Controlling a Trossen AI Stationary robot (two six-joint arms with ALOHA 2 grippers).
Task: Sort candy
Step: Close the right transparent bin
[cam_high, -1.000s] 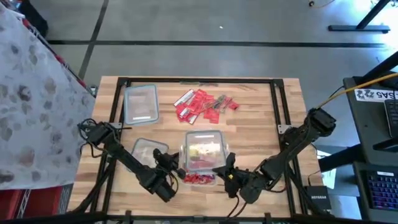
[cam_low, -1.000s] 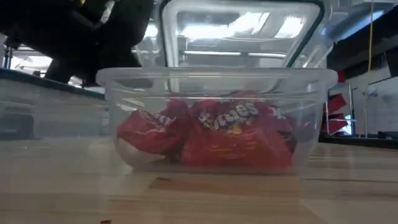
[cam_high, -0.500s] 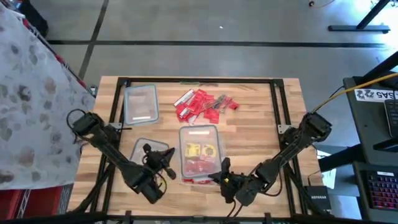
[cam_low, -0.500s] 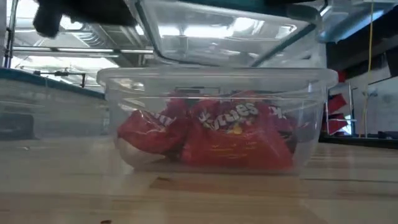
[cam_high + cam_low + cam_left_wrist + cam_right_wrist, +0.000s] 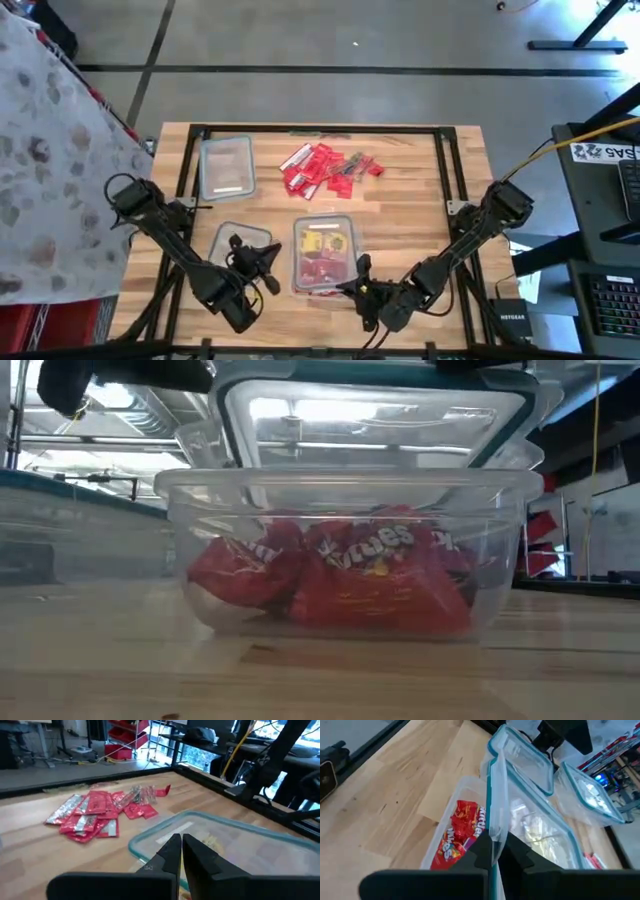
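Red candy (image 5: 340, 575) lies in a clear tub (image 5: 322, 283), under a teal-rimmed lid whose rim the right gripper (image 5: 496, 851) pinches with nearly closed jaws.

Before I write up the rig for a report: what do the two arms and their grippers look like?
Both are dark, nearly black jointed arms with rounded housings at the joints and thin black cables looping beside them. The left gripper and the right gripper each end in two slim, flat black fingers tapering to narrow tips above a blocky black base. No markings are legible.
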